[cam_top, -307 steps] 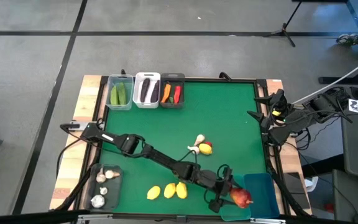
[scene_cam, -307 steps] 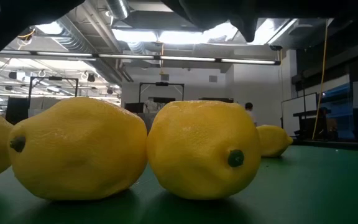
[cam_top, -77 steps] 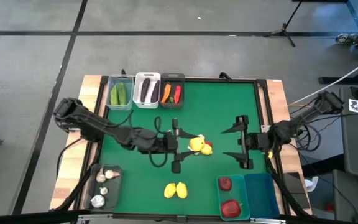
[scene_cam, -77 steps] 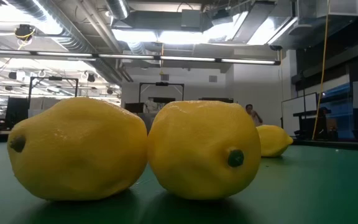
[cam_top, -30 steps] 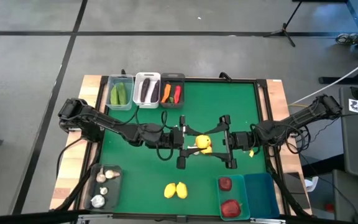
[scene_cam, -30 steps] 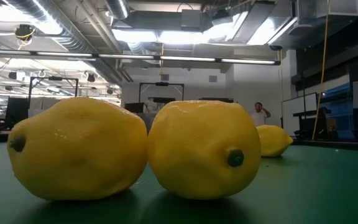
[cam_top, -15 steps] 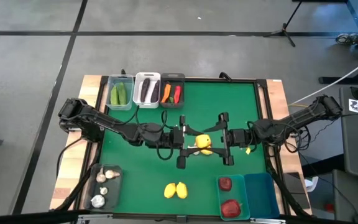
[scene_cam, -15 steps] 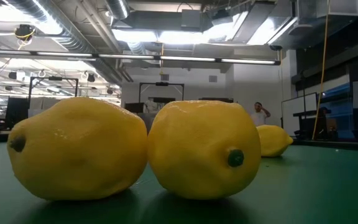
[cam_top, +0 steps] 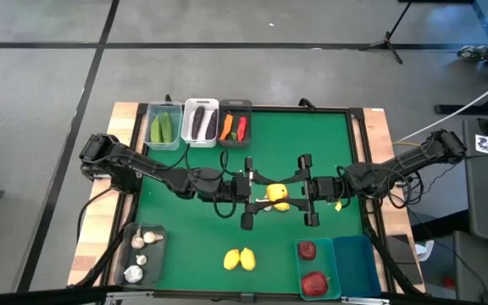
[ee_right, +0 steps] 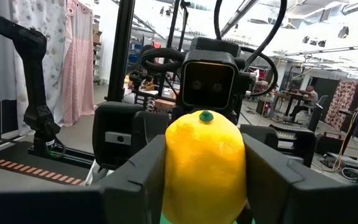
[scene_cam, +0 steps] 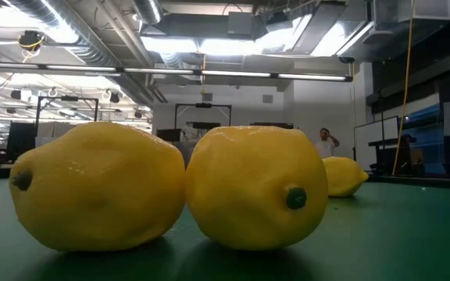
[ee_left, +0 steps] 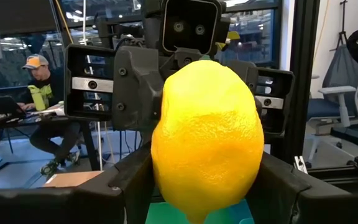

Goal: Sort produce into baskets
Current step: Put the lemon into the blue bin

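A yellow lemon [cam_top: 276,193] hangs over the middle of the green mat, between my two grippers. My left gripper [cam_top: 255,195] reaches it from the table's left and is shut on it. My right gripper [cam_top: 303,196] reaches it from the table's right and is shut on it too. Each wrist view shows the lemon [ee_left: 207,140] [ee_right: 205,165] with the other gripper right behind it. Two more lemons [cam_top: 240,258] lie side by side on the mat near the front edge and fill the low view [scene_cam: 170,187]. Another lemon [scene_cam: 342,176] lies farther back on the mat. My left gripper pinches the lemon's two sides [ee_left: 161,165] between its fingers [ee_left: 126,186], coming level from the table's left. The lemon stands clear of the mat. My right gripper pinches the same lemon's sides [ee_right: 174,168] between its fingers [ee_right: 138,171], level from the table's right. The lemon's green stalk end [ee_right: 205,116] points up.
At the far left stand a clear bin with cucumbers [cam_top: 164,127], a white bin with eggplants [cam_top: 200,123] and a dark bin with carrot and chili [cam_top: 235,125]. A dark bin with garlic [cam_top: 142,254] sits front left. Front right are a teal bin with red fruits [cam_top: 300,273] and another teal bin [cam_top: 356,264].
My right gripper has moved toward the table's left, up to the lemon held by my left gripper, and has shut on it. The lemon and my left gripper have moved up and over the middle of the mat.
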Robot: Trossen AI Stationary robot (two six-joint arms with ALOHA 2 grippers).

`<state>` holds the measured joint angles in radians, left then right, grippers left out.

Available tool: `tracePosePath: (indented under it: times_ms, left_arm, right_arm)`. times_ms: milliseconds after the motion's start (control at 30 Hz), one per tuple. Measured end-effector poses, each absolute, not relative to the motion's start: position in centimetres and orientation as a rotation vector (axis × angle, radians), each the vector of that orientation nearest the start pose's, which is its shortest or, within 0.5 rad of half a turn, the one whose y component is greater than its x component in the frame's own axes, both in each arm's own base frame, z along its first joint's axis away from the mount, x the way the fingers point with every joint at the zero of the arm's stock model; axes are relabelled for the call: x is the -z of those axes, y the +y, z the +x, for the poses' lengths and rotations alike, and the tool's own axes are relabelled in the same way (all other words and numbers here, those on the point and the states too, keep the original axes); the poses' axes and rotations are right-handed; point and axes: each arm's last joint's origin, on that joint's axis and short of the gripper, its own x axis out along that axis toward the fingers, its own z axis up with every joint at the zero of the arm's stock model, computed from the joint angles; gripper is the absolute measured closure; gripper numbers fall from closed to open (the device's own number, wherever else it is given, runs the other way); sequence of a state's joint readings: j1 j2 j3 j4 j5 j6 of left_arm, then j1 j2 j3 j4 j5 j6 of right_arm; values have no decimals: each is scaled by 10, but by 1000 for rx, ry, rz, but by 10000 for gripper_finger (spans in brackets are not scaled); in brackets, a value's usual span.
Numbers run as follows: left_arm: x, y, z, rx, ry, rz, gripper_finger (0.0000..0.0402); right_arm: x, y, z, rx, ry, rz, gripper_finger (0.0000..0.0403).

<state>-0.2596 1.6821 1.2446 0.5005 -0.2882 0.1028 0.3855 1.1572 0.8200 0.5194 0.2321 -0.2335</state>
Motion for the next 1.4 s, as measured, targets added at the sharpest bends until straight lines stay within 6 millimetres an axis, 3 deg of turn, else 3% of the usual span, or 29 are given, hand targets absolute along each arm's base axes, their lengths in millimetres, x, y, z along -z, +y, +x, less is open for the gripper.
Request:
tracePosePath:
  times_ms: [167,567,900,1233,1400]
  left_arm:
    - [-319,-93,381,-31,-15,100,182]
    - [-289,-95,376,-14,283,150,97]
    - [-272,-94,369,-29,470,129,98]
    - [-270,-94,368,-33,489,116,98]
    - [-270,-94,368,-33,492,116,98]
  right_arm:
    - [-337,91,243,-133,-182,-177,227]
    - [-339,87,235,-88,-131,-135,230]
    - [-304,86,185,-119,458,216,230]
    - [-281,125,135,-103,827,592,230]
    - [-264,147,115,3,1013,714,230]
